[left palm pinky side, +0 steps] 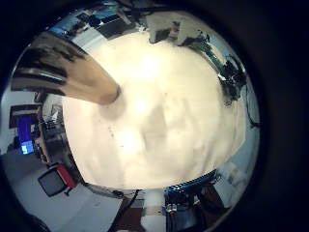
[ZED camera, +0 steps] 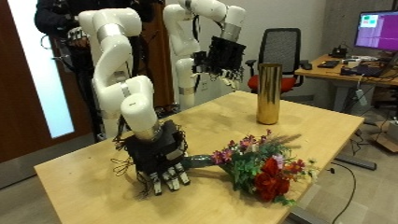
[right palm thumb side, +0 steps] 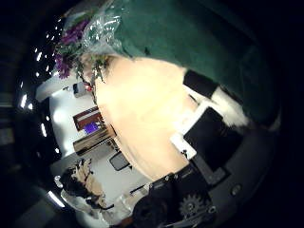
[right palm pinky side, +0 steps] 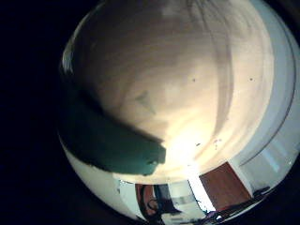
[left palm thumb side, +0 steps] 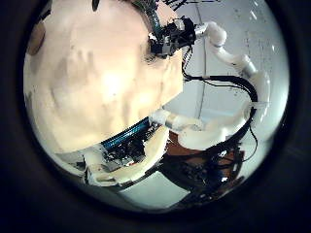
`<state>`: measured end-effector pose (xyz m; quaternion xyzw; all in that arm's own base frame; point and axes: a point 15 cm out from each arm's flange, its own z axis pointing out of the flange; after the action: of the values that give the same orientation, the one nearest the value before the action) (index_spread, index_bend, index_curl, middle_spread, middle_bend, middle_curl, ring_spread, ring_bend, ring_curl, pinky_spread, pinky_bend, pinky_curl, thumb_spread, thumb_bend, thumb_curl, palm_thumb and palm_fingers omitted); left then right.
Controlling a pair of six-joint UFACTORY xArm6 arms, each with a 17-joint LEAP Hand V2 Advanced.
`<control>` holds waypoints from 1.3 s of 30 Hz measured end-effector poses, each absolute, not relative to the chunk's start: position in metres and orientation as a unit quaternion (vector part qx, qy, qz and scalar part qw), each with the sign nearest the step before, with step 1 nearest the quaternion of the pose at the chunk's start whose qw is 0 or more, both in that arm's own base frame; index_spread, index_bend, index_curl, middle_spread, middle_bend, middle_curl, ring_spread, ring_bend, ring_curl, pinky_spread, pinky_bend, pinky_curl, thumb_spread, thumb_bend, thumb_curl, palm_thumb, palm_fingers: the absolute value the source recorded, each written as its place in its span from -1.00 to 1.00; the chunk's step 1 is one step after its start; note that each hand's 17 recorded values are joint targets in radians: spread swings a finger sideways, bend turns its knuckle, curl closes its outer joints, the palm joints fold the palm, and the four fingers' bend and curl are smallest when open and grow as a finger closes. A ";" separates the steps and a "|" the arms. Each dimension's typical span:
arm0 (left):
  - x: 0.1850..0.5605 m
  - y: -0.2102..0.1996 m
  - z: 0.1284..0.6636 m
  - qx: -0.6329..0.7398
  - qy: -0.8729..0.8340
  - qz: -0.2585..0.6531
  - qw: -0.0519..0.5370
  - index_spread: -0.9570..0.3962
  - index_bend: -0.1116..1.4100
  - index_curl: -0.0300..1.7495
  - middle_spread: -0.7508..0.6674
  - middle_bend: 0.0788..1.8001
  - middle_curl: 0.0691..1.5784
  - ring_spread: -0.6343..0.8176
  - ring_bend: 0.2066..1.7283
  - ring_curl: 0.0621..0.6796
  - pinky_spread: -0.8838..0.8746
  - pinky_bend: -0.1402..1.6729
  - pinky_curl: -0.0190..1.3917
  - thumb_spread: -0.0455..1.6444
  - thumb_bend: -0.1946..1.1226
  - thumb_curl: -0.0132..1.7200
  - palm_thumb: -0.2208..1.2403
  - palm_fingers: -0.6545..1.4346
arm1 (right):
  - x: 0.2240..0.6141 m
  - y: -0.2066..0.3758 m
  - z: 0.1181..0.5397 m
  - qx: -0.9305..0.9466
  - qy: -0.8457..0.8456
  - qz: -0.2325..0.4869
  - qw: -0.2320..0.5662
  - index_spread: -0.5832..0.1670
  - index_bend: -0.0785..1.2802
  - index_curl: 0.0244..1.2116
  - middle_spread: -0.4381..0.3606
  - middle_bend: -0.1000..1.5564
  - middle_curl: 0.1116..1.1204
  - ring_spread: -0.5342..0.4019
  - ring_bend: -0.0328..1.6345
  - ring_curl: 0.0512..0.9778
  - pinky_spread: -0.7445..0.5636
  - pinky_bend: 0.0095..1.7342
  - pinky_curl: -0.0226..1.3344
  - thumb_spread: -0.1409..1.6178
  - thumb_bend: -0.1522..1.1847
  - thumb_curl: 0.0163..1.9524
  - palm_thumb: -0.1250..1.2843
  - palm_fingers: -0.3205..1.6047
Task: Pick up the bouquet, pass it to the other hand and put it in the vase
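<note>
In the outside view the bouquet [ZED camera: 263,168] lies on the wooden table [ZED camera: 100,182], red and purple flowers toward the front edge, its dark green wrapped stem [ZED camera: 206,161] pointing at my right hand [ZED camera: 162,161]. My right hand is low over the table at the stem's end, fingers straight and pointing down, open. The right thumb side palm view shows the green wrap [right palm thumb side: 161,33] close by and the flowers [right palm thumb side: 81,43]. The wrap also shows in the right little finger side palm view [right palm pinky side: 108,141]. The tall gold vase [ZED camera: 267,93] stands upright at the table's far side. My left hand [ZED camera: 224,56] hangs open, high beside the vase [left palm pinky side: 82,77].
A black office chair [ZED camera: 289,47] and a desk with a monitor [ZED camera: 376,28] stand behind the table. A brown door [ZED camera: 19,84] is beyond the table's other end. The flowers lie close to the table's front edge [ZED camera: 299,191].
</note>
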<state>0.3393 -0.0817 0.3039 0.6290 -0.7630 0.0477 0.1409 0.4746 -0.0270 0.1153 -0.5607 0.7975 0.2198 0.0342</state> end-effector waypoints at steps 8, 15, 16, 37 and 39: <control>0.338 -0.083 0.308 0.630 -0.762 0.050 0.138 0.79 -0.64 -0.64 0.67 -0.85 -0.67 0.63 -0.65 -0.54 0.65 -0.55 -0.53 0.09 -0.75 -0.63 -0.32 -0.27 | 0.470 -0.030 0.125 -0.567 0.794 0.216 0.020 -0.29 0.07 -0.14 -0.33 0.23 -0.11 -0.39 0.38 -0.27 -0.55 0.02 -0.42 0.12 -0.79 -0.48 0.46 0.91; 0.335 -0.083 0.308 0.631 -0.762 0.051 0.138 0.79 -0.64 -0.64 0.68 -0.85 -0.66 0.64 -0.65 -0.54 0.65 -0.55 -0.53 0.09 -0.75 -0.62 -0.32 -0.27 | 0.461 -0.059 0.169 -0.547 0.798 0.253 0.025 -0.24 0.57 0.21 -0.34 0.56 0.14 -0.32 0.67 0.02 -0.37 0.47 -0.15 0.14 -0.73 -0.40 0.77 0.63; 0.334 -0.083 0.308 0.631 -0.762 0.051 0.138 0.78 -0.65 -0.64 0.66 -0.84 -0.66 0.64 -0.65 -0.54 0.65 -0.55 -0.53 0.09 -0.75 -0.62 -0.32 -0.26 | 0.463 -0.066 0.180 -0.545 0.800 0.248 0.032 -0.22 0.61 0.25 -0.33 0.60 0.16 -0.31 0.70 0.05 -0.33 0.51 -0.11 0.14 -0.73 -0.39 0.80 0.60; 0.357 -0.091 0.360 0.640 -0.728 0.175 0.174 0.71 -0.62 -0.61 0.52 -0.85 -0.66 0.53 -0.64 -0.56 0.56 -0.59 -0.54 0.11 -0.75 -0.63 -0.32 -0.13 | 0.426 -0.025 0.386 -0.613 0.687 0.225 0.319 -0.16 0.64 0.52 -0.21 0.73 0.20 -0.24 0.79 0.19 -0.19 0.49 0.11 -0.26 -0.78 -0.10 0.93 0.51; 0.361 -0.094 0.372 0.636 -0.722 0.200 0.183 0.70 -0.61 -0.60 0.49 -0.86 -0.65 0.51 -0.64 -0.56 0.55 -0.60 -0.54 0.11 -0.76 -0.63 -0.33 -0.12 | 0.423 -0.016 0.398 -0.621 0.665 0.227 0.346 -0.16 0.63 0.52 -0.21 0.73 0.20 -0.24 0.79 0.19 -0.19 0.48 0.12 -0.30 -0.79 -0.09 0.93 0.51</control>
<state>0.3613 -0.0943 0.3719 0.6363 -0.7221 0.2001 0.1833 0.4234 -0.0165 0.3984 -0.6213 0.6653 0.2271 0.3461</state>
